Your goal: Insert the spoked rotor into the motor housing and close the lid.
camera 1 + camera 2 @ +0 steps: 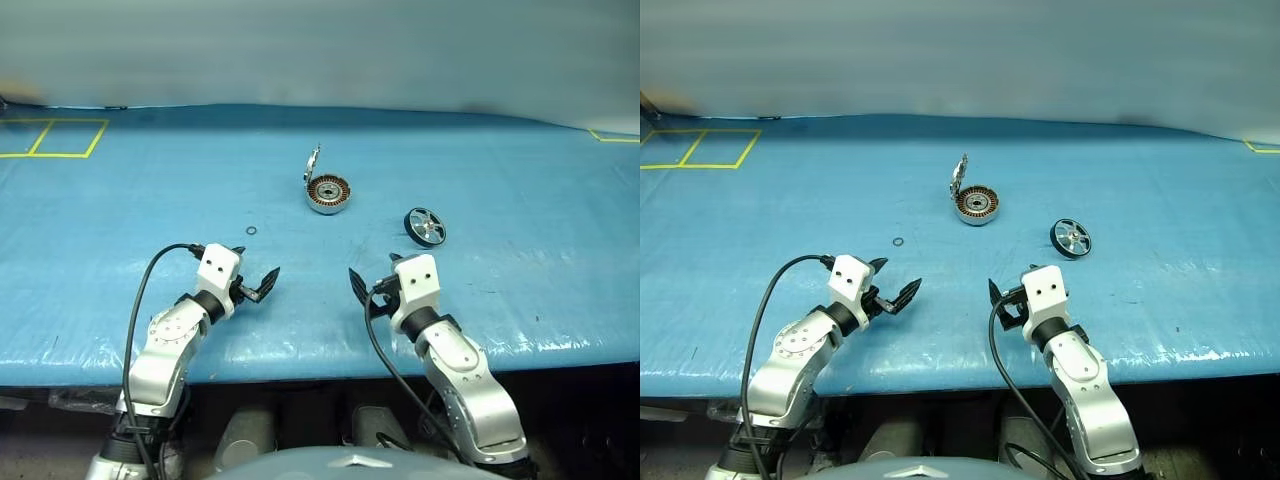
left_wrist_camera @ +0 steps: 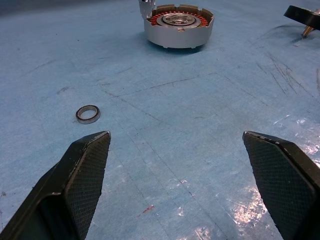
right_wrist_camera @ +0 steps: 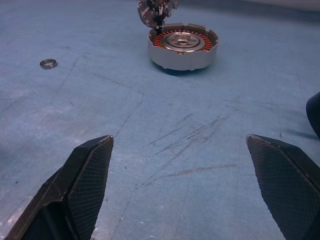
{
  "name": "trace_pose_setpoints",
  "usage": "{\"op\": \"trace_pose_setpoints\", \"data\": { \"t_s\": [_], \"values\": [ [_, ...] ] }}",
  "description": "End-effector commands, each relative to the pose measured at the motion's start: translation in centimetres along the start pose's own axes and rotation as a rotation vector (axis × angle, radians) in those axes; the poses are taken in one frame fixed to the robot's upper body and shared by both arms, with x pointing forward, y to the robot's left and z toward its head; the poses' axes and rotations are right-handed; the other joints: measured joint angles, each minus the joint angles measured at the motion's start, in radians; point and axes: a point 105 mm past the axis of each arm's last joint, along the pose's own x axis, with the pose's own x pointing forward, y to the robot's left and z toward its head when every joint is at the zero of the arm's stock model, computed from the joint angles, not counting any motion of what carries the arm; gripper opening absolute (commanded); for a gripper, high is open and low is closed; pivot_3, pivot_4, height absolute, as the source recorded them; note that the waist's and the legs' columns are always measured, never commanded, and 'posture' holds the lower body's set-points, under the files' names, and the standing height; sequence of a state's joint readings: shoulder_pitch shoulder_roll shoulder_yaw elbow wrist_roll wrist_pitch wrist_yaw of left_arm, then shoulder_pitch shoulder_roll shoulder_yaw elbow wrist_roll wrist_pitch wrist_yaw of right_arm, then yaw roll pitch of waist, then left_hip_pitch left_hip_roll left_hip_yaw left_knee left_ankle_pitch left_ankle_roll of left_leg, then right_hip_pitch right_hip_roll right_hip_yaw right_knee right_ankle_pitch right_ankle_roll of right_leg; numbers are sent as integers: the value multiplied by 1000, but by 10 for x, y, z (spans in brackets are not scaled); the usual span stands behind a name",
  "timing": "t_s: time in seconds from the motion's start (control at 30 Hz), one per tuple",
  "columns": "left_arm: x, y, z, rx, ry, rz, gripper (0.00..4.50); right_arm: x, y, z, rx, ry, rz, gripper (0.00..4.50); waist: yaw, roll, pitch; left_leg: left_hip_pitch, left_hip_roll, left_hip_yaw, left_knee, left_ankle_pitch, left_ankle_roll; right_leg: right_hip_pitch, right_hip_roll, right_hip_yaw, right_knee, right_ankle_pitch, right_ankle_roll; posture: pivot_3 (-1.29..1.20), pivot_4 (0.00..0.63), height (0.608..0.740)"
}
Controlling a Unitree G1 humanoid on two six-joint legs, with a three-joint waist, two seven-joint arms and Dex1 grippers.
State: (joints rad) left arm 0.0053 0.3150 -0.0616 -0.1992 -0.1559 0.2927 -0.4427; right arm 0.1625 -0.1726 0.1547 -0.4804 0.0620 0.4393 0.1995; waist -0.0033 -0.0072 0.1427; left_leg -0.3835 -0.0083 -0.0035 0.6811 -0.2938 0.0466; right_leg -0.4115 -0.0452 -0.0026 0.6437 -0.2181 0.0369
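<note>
Nothing picked up yet: both the left gripper point(image 1: 262, 283) and right gripper point(image 1: 364, 287) hover wide and empty near the table edge, wheel point(image 1: 425, 226) lying right of the open can point(image 1: 329, 192), lid point(image 1: 312, 164) up; next, probably the right one grabs the wheel.

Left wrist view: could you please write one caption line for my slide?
Open left hand hovering over the blue table, facing the motor housing with exposed copper windings; a small washer ring lies nearby.
</note>
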Motion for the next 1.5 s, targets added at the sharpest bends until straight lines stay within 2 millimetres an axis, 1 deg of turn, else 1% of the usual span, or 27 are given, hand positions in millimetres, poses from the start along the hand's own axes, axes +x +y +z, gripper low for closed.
{"op": "trace_pose_setpoints", "data": {
  "t_s": [0.03,0.5,1.07,1.13,1.27,1.37,1.43,1.5],
  "values": [
    [-1,3,8,9,-41,22,4500,0,3,10,-11,-58,13,4481,0,0,0,0,0,0,0,0,0,0,0,0,0,0,0,0,150,740],
    [-1,6,7,-1,-37,36,4500,2,3,9,-20,-56,16,4481,0,0,0,0,0,0,0,0,0,0,0,0,0,0,0,0,150,740],
    [-2,3,2,-7,-19,33,4500,5,6,5,-40,-17,32,4481,0,0,0,0,0,0,0,0,0,0,0,0,0,0,0,0,150,740],
    [-2,2,2,-6,-16,32,4500,10,6,11,-74,-1,59,4481,-1,0,0,0,0,0,0,0,0,0,0,0,0,0,0,0,150,740],
    [-2,0,2,-13,-23,31,4500,25,2,22,-220,58,114,4481,-6,0,0,0,0,1,1,0,0,0,0,0,0,0,-1,0,150,740],
    [-1,0,3,-25,-51,61,4500,47,2,32,-383,146,231,4481,-10,1,1,1,0,1,1,0,0,0,1,0,0,1,-2,0,150,740],
    [-1,0,4,-32,-63,71,4500,57,0,35,-427,189,262,4481,-7,0,1,1,-1,2,1,1,0,0,1,0,0,1,-3,0,150,740],
    [-2,-4,2,-39,-60,74,4500,73,3,44,-489,205,314,4481,-7,0,1,1,0,0,1,1,0,1,1,-2,0,2,-2,0,150,740]
  ]
}}
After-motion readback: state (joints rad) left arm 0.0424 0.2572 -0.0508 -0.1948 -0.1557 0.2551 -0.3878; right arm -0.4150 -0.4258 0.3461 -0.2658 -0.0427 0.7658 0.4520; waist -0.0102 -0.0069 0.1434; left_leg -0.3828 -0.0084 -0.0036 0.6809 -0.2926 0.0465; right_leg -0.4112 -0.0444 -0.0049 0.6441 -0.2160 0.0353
